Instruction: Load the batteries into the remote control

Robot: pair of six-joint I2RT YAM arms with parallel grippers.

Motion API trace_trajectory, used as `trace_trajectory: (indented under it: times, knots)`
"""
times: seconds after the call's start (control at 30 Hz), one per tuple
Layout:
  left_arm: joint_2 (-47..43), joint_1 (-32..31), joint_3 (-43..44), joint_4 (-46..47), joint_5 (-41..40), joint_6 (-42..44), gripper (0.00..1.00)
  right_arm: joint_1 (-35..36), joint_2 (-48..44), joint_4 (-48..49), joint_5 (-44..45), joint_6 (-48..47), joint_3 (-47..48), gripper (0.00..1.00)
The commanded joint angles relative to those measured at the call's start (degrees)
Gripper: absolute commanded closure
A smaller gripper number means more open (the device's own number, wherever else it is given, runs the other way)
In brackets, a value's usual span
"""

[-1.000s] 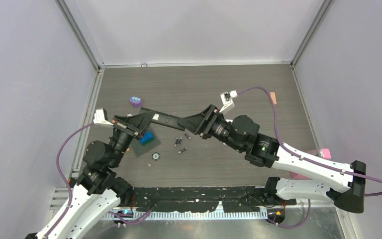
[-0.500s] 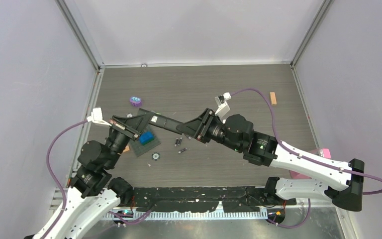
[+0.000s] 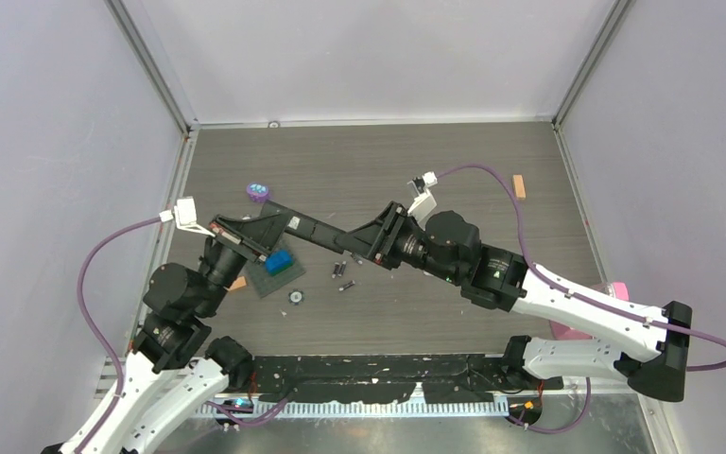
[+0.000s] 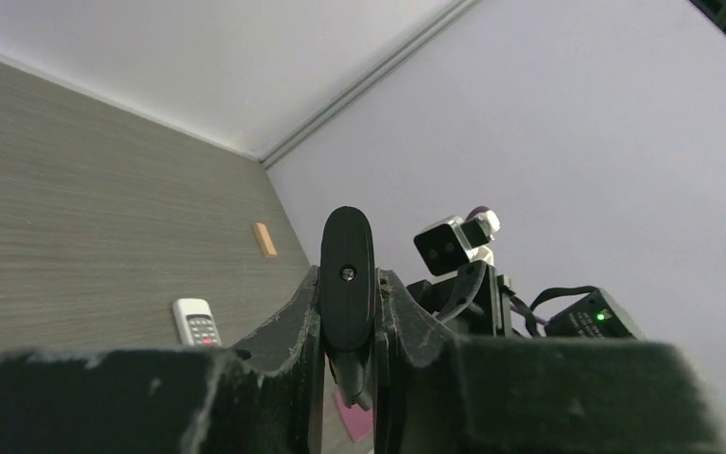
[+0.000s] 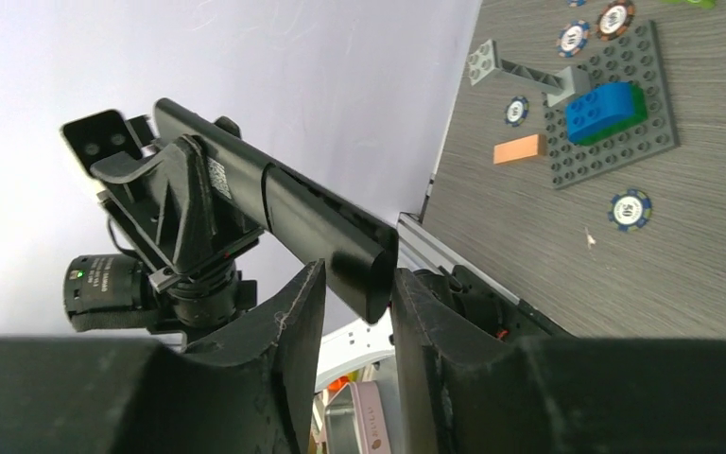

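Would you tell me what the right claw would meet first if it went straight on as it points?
Most likely the left claw: the right claw grips one end of the black remote, and the left claw clamps its far end, directly ahead.

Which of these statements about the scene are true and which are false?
1. The left claw and the right claw are both shut on the long black remote control. True.
2. The long black remote control lies flat on the grey wood-grain table. False: the two claws hold it up off the table, one at each end.
3. The blue plastic brick sits on the dark grey studded baseplate. True.
4. No slim dark grey cylindrical batteries are on the table. False: several lie loose on it, below the held remote.
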Motion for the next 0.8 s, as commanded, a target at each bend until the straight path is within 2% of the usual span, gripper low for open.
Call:
trace_trajectory:
  times: [0.0,0.13,0.27,0.43,0.6,0.77]
  knots:
    - [0.57,0.49,0.88,2.98,-1.09,6.89,1.0,-0.91,0.12,-2.11,0.59,0.32,1.73,0.6]
    - [0.57,0.44,0.45,4.82,-0.9,7.16,1.0,-1.81,0.1,-1.47,-0.65,1.44,0.63,0.57]
    - [0.92,0.47,0.17,5.35,-0.69,6.8,1.0,-2.53,0.33,2.39,-2.63,2.73,-1.33,0.59]
    - [2.94,0.46,-0.39,4.63,-4.48,6.97,1.0,-4.18,2.08,3.35,-2.38,2.0,-2.4,0.59]
    - [3.95,0.43,-1.81,0.83,-8.72,10.36,1.0,-5.08,0.65,1.91,0.46,-1.94,-6.91,0.58]
    - [2.69,0.54,-3.02,-3.18,-11.89,11.3,1.0,-4.86,-1.75,-0.42,0.65,-9.02,-11.2,0.51]
